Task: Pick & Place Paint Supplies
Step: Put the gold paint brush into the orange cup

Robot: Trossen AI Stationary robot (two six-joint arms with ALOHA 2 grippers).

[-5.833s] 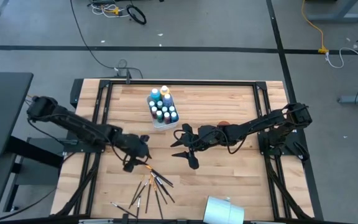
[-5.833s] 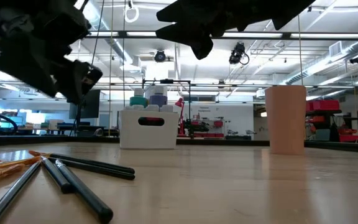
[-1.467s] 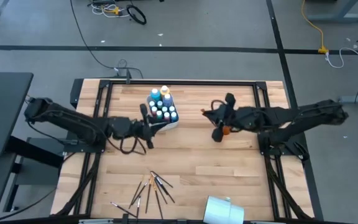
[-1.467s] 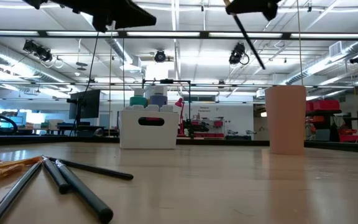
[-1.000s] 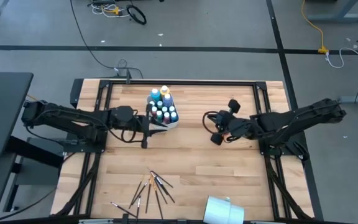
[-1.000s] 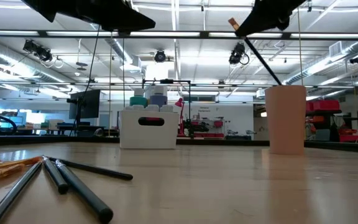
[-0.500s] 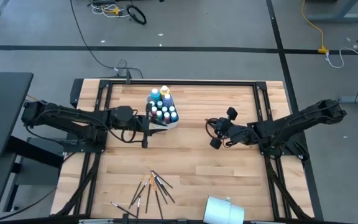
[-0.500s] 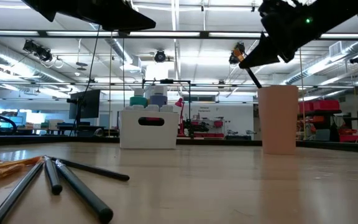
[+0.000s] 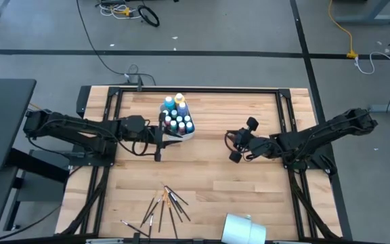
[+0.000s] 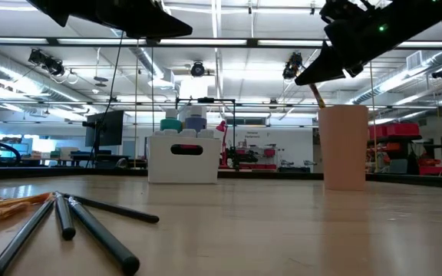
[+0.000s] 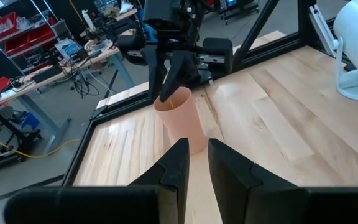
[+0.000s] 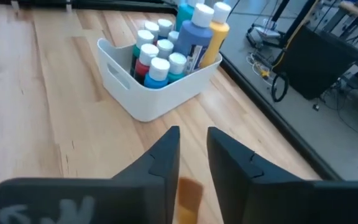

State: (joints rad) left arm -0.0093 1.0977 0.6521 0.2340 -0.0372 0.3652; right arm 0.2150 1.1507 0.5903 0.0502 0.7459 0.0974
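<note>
The right hand [image 9: 234,145] hovers over the pink cup [image 10: 344,147], which stands at about three o'clock from the counter's [image 9: 208,176] centre. A thin brush [image 10: 315,95] slants down into the cup's mouth just under that hand. In the right wrist view its fingers [image 12: 163,163] stand narrowly apart with the brush's wooden end between them; whether they grip it or have let go I cannot tell. The step in hand looks like dropping this brush into the cup.

The white bin of paint bottles [image 9: 177,120] sits at about twelve o'clock, a little toward eleven. The left hand [image 9: 160,139] waits just beside it on its seven o'clock side, fingers [image 11: 176,168] narrowly apart and empty.

The loose brushes [image 9: 166,205] lie fanned at about seven o'clock, well apart from the cup.

Next, in my judgement, the right hand must lift clear without tipping the cup, then the left hand must swing to that pile. Picking one thin, low-lying stick from among its neighbours calls for a careful, level pinch.
</note>
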